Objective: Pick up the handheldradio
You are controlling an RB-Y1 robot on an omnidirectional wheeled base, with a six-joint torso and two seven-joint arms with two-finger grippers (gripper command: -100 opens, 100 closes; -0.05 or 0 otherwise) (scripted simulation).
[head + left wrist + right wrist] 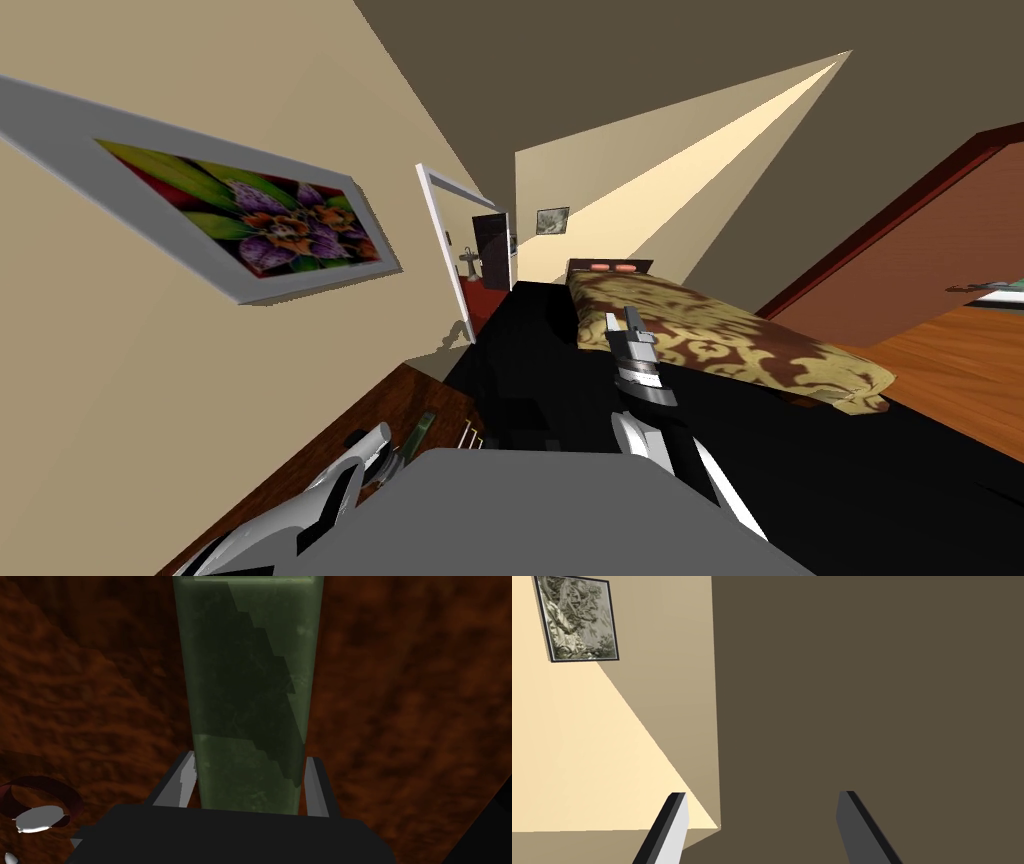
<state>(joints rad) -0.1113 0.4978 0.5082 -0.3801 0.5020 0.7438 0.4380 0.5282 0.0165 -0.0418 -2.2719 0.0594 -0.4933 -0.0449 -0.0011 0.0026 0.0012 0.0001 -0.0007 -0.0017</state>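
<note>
The handheld radio [250, 701] is a long, dark green block seen end-on over a brown wooden tabletop [410, 701]. My left gripper [250, 783] holds its near end, one grey finger [184, 781] pressed to each side. From the head view the radio [424, 430] appears as a small green bar on the brown table [330, 445] at my left, just beyond the left gripper [392, 458]. My right gripper [628, 322] is raised over the bed, and its fingers [674, 826] stand wide apart with nothing between them.
A dark red ring with a white object [40, 816] lies on the table near the left hand. The patterned bed [720, 345] stretches ahead on the right, past a black area [540, 360]. A white door frame [440, 250] stands ahead.
</note>
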